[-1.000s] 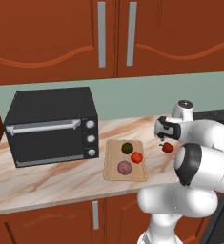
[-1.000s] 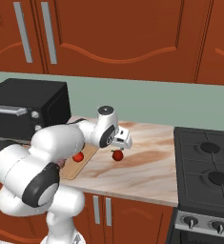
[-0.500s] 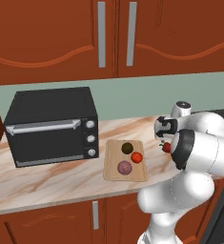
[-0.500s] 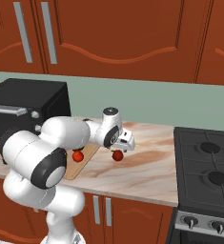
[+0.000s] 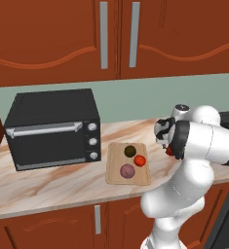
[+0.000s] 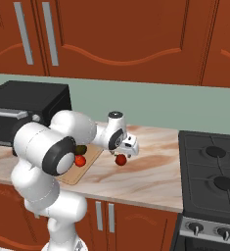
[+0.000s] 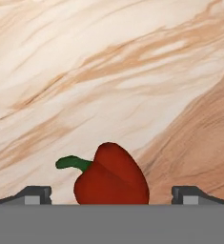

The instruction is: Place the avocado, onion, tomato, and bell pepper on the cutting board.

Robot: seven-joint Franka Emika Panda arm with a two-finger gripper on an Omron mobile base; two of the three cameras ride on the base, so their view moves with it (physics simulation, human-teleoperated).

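You see one avocado (image 5: 130, 150), one onion (image 5: 127, 170), one tomato (image 5: 140, 160) on the one cutting board (image 5: 115, 176); one bell pepper (image 7: 111, 175) beside it.

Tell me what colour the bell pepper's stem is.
Green, against a deep red body. The bell pepper shows best in the hand view, lying on the counter.

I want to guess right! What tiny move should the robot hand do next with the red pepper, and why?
Probably lower a little and close on the bell pepper. It lies on the counter between the open gripper fingertips, while the avocado, tomato and onion already sit on the cutting board.
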